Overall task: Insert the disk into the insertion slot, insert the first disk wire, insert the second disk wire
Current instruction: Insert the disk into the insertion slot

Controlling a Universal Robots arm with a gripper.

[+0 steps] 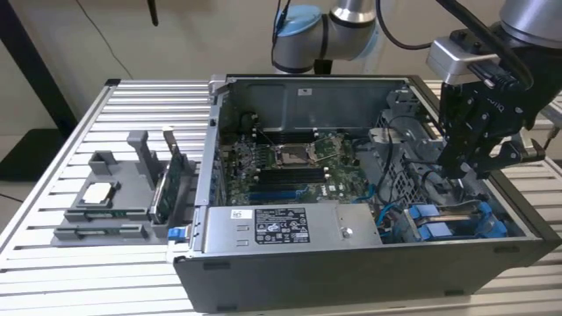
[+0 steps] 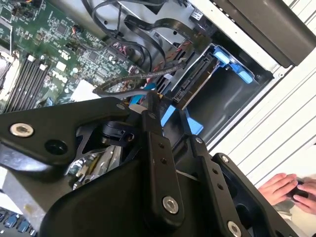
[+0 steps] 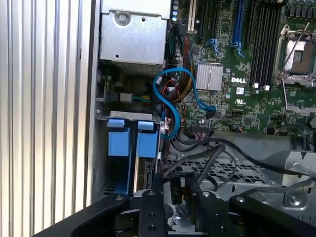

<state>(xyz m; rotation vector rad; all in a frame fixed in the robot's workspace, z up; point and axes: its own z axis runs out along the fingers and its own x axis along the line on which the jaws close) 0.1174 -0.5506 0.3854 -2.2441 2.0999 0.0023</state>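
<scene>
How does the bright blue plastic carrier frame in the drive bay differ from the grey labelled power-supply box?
The carrier frame is bright blue plastic; the power-supply box is grey metal with a label. The frame sits below the gripper, at the exterior view's right; the box lies toward that view's left. Both sit inside the open computer case.

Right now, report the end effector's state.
End effector: closed on what looks like a dark wire connector.

Silver-grey arm [image 1: 356,12] with pale blue joint cap [image 1: 299,23], black cable [image 1: 395,43] alongside, grey wrist block [image 1: 457,59] — black gripper [image 1: 472,168] of angular linkage plates, silver screws [image 2: 170,205] at the pivots
</scene>
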